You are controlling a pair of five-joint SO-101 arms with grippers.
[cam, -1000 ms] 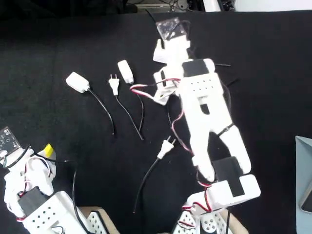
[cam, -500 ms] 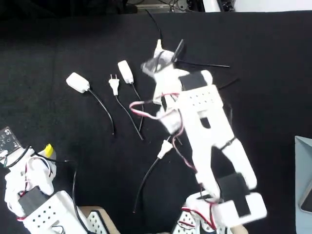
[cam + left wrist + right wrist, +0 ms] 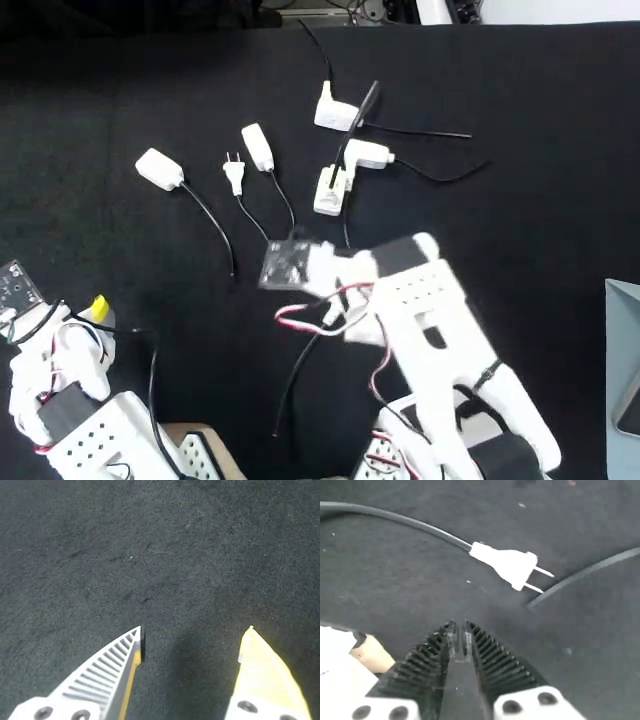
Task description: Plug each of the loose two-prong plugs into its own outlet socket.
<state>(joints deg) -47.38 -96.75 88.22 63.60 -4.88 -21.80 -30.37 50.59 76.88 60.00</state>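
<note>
Pulled back across the desk (image 3: 560, 140) over the last second, the right arm (image 3: 425, 305) has been brought from the far cluster of white connectors (image 3: 366, 156) to the middle of the black surface, so that its wrist camera is now aimed at a loose plug. The left arm (image 3: 95, 430) has been left parked at the near corner throughout, well apart from every task item, presumably to keep it out of the way.

The right pincer (image 3: 459, 627) is seen clenched with nothing between its jaws. It is held just short of the near plug (image 3: 507, 566), which lies flat with both prongs bare and its black cord trailing away. Since the jaws are closed, a release would be needed before that plug could be taken. The left pincer (image 3: 195, 630) is held released above bare desk, gripping nothing.

Toward the far left, two white blocks on cords, judged to be the outer socket (image 3: 158, 168) and the inner socket (image 3: 258, 147), are laid with a second plug (image 3: 234, 175) between them, touching neither. Whether the pieces in the cluster are mated cannot be told. At least two plugs are judged to remain unplugged.
</note>
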